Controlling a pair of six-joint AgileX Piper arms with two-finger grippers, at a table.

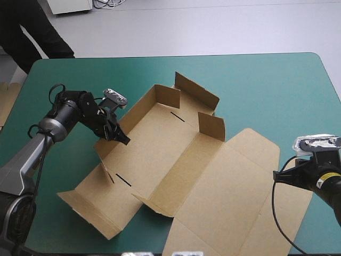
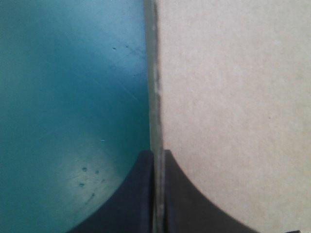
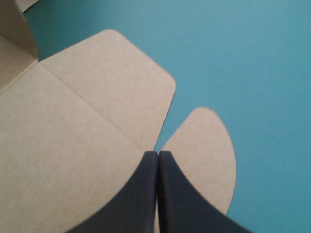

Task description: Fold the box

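The brown box (image 1: 176, 160) lies in the middle of the teal-green table (image 1: 266, 90), its tray half formed: a far end wall and short flaps stand up, and the lid (image 1: 240, 197) lies flat toward the near right. My left gripper (image 1: 122, 138) pinches the tray's left long wall; in the left wrist view the gripper (image 2: 155, 153) is all but shut, with the edge of the board wall (image 2: 233, 97) between the fingers. My right gripper (image 1: 277, 176) is shut above the lid's right edge. In the right wrist view the gripper (image 3: 158, 153) points between two rounded lid flaps (image 3: 121, 73) lying flat.
More brown board (image 1: 6, 101) shows at the table's left edge. Bare teal-green cover (image 3: 243, 58) stretches beyond the lid on the right and along the far side of the table.
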